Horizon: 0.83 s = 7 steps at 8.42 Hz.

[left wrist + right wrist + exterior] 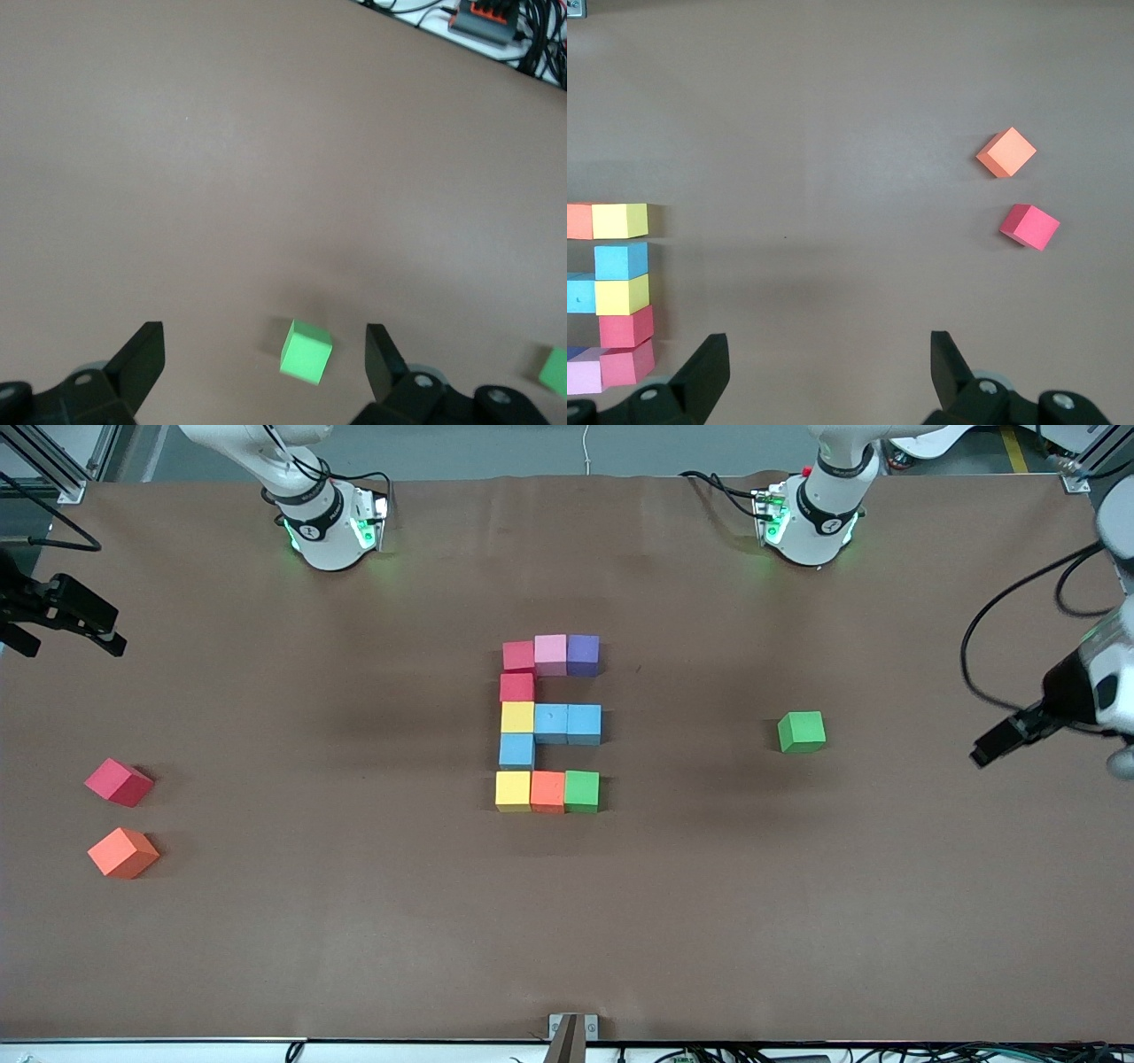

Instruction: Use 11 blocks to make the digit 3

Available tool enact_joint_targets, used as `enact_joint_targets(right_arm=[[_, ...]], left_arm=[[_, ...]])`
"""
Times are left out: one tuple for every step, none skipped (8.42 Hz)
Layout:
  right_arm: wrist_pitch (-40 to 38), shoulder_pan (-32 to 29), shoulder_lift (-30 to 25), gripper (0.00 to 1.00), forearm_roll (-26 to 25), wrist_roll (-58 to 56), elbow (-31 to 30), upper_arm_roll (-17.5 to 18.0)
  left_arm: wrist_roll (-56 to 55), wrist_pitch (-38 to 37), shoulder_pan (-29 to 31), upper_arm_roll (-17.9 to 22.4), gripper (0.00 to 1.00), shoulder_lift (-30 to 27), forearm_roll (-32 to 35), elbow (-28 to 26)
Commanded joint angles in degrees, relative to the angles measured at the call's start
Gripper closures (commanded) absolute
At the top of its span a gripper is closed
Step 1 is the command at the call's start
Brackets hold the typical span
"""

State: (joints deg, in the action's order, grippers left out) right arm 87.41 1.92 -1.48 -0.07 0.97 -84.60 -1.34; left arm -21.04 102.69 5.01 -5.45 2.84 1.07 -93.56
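Observation:
The digit 3 lies mid-table as three bars of three blocks joined by single blocks at the right arm's end. The bar farthest from the camera is red, pink, purple; the middle is yellow and two light blue; the nearest is yellow, orange, green. In the right wrist view part of the figure shows. My left gripper hangs open over the table's edge at the left arm's end. My right gripper hangs open at the right arm's end, empty.
A loose green block lies between the figure and the left gripper. A loose red block and an orange one lie toward the right arm's end, the orange nearer the camera.

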Motion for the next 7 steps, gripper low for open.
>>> enact_joint_targets(right_arm=[[-0.14, -0.16, -0.27, 0.0, -0.72, 1.05, 0.05, 0.2], [-0.14, -0.16, -0.27, 0.0, -0.72, 1.05, 0.05, 0.2], [-0.14, -0.16, -0.27, 0.0, -0.72, 1.05, 0.14, 0.2], [-0.05, -0.25, -0.27, 0.0, -0.72, 1.05, 0.14, 0.2], [-0.05, -0.08, -0.27, 0.0, -0.81, 0.97, 0.05, 0.2], [0.39, -0.08, -0.19, 0.0, -0.9, 0.97, 0.14, 0.2], [0.57, -0.42, -0.01, 0.0, -0.2, 1.05, 0.31, 0.2]], left_arm=[[6.5, -4.07, 0.53, -0.61, 0.0, -4.93, -2.04, -0.92], [13.06, -4.16, 0.53, -0.88, 0.0, -4.95, -3.08, -0.57], [18.26, -4.17, 0.79, -0.36, 0.0, -4.69, -6.14, 0.04], [20.32, -4.25, 0.1, -0.01, 0.0, -4.69, -6.43, 0.57], [18.25, -4.25, -2.34, 0.78, 0.0, -4.69, -6.0, 0.84], [15.79, -4.25, -5.24, 3.75, 0.0, -4.77, -5.73, 1.27], [16.2, -4.43, -6.66, 4.3, 0.0, -4.42, -4.6, 2.06]])
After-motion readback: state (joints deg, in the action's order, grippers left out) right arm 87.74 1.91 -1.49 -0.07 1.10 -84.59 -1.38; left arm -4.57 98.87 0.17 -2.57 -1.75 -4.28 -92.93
